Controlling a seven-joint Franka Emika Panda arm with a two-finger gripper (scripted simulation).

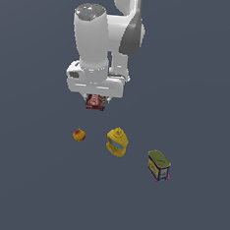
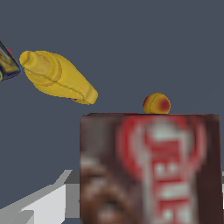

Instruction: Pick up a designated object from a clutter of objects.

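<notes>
Flat dark grey-blue floor (image 1: 209, 71), no walls visible. Gripper (image 1: 95, 99) closed on small brown-red box (image 1: 95, 102), apparently raised above fruit (image 1: 79, 134), yellow bottle (image 1: 117, 142) & can (image 1: 158, 165). Risk: box slipping w/ thin grip; finger contact mostly hidden.

A small rectangular dark brown box (image 2: 148, 168) carries a red ring and pale lettering. The round fruit (image 1: 79, 134) is orange-red, the squeeze bottle (image 1: 117, 142) yellow, the dark, yellow-labelled can (image 1: 158, 165) green-topped.
</notes>
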